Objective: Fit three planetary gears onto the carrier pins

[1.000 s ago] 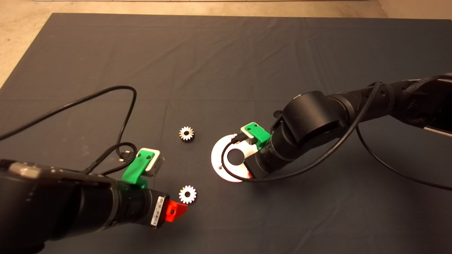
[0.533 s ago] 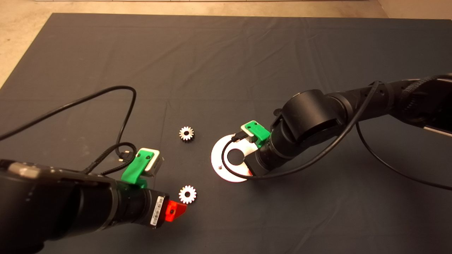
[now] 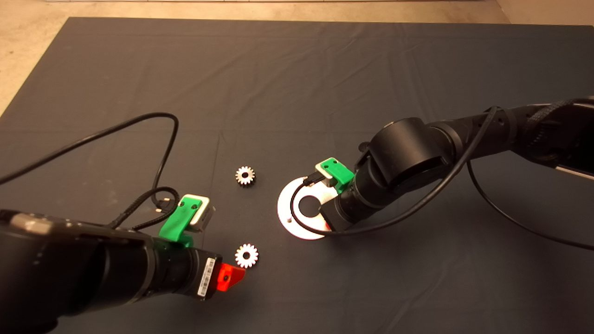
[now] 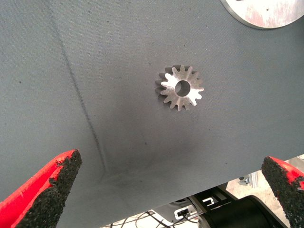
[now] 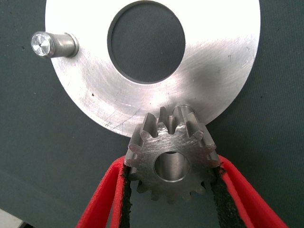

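My right gripper (image 5: 172, 167) is shut on one planetary gear (image 5: 171, 159), held low over the rim of the flat silver disc (image 5: 213, 71). One carrier pin (image 5: 52, 44) stands upright on the disc's left side; other pins are hidden. In the head view this gripper (image 3: 327, 226) covers the disc (image 3: 287, 208) on its right. Two more planetary gears lie flat on the mat, one (image 3: 245, 176) left of the disc and one (image 3: 246, 255) nearer the front. My left gripper (image 3: 232, 274) sits just left of that front gear (image 4: 179, 87), open wide (image 4: 171, 190), holding nothing.
A black cable (image 3: 162, 153) loops over the dark mat (image 3: 297, 83) behind the left arm. Another cable (image 3: 510, 218) trails from the right arm across the mat. Bare floor (image 3: 28, 28) shows past the mat's far left edge.
The right arm has edged very slightly toward the disc's centre with its gear. The left arm and both loose gears have not moved.
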`<act>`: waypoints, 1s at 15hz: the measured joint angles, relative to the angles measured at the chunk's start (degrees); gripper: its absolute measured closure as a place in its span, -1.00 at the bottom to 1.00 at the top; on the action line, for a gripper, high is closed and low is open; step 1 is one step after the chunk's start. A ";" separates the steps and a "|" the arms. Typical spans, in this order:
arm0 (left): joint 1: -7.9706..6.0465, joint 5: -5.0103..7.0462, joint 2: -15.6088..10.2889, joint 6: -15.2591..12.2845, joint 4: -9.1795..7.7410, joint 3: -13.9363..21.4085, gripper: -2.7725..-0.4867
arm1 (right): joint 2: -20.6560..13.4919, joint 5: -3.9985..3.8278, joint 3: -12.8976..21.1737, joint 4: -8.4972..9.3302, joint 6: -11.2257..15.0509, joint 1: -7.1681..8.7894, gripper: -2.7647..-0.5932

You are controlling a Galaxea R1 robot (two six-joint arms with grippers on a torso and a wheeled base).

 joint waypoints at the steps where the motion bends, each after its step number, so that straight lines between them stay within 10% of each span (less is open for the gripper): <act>1: 0.01 0.00 0.00 0.00 0.00 0.00 -0.99 | -0.02 0.00 0.00 -0.26 0.00 0.00 0.63; 15: 0.02 0.00 -0.12 0.00 0.00 0.00 -0.99 | -0.35 -0.02 -0.65 -1.36 -0.80 -0.05 0.63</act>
